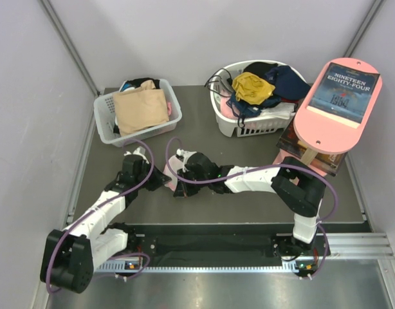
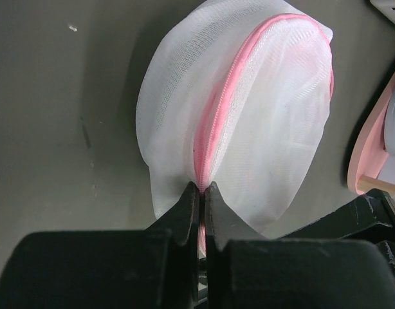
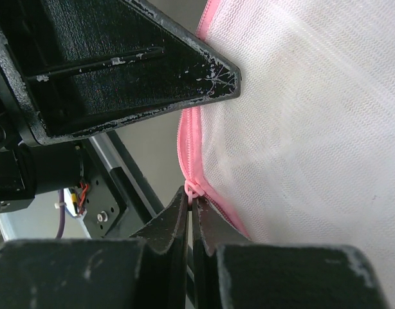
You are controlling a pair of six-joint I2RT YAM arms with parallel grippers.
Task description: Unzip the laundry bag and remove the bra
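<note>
The laundry bag (image 2: 268, 129), a small round dome of white see-through mesh with a pink rim, sits near the middle of the dark grey bench (image 1: 197, 138), between the two arms and nearer them than the white slotted baskets (image 1: 141, 125). In the left wrist view it stands on edge. Its pink zip (image 2: 217, 122) marks the long line, running straight away from the fingertips and then curving off to the right over the dome.

The left tool (image 2: 202, 190) has its jaws pressed together, pinching the near end of that pink rim. The right tool (image 3: 192, 201) is likewise clamped tight, nipping the small pink zip pull (image 3: 192, 190) at the bag's edge, with mesh bulging beside it.
</note>
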